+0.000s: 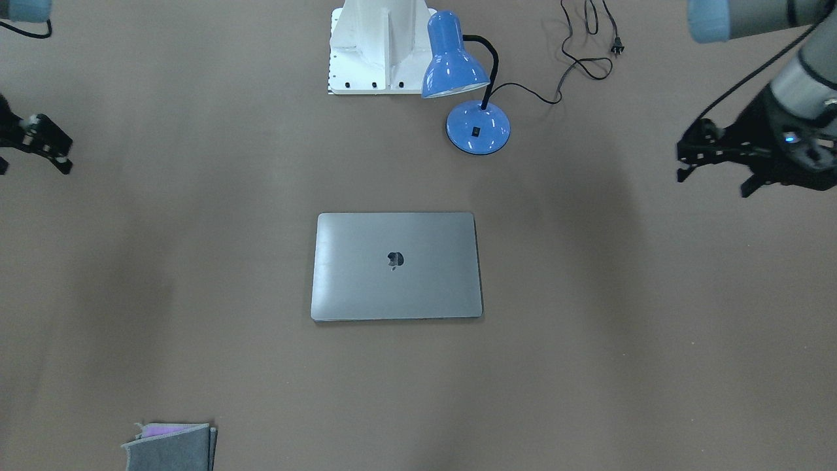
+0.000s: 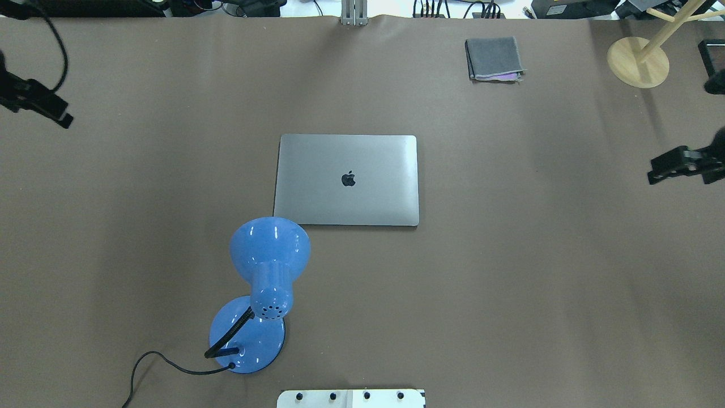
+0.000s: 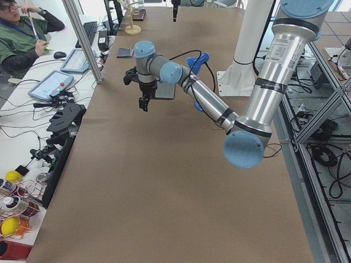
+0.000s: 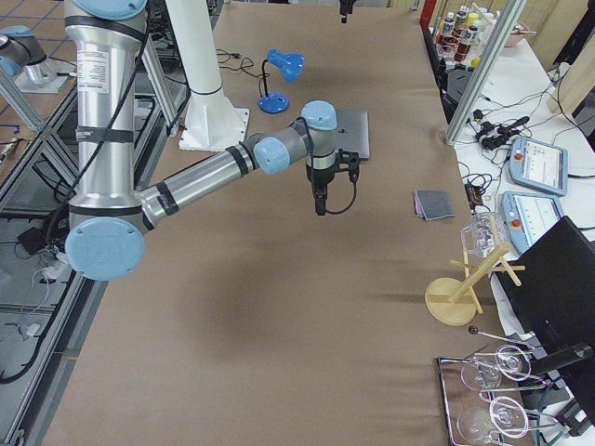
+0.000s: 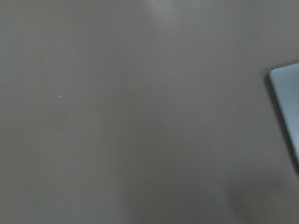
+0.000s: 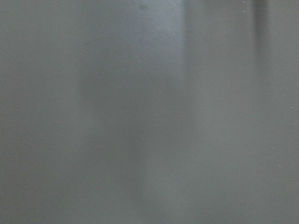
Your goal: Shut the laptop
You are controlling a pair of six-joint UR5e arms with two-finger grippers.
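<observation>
laptop (image 2: 348, 180) 1 | blue desk lamp (image 2: 269, 249) 1 | folded grey cloth (image 2: 494, 58) 1 | wooden stand (image 2: 638, 63) 1 | grippers 2: left gripper (image 1: 713, 184), right gripper (image 1: 34, 167)

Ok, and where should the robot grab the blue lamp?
Probably the black bendy neck of the lamp, coming from the robot's left. The neck is thin enough for two fingers and sticks out on that side, while the shade and round base look too wide and shiny. The left gripper is on that side.
</observation>
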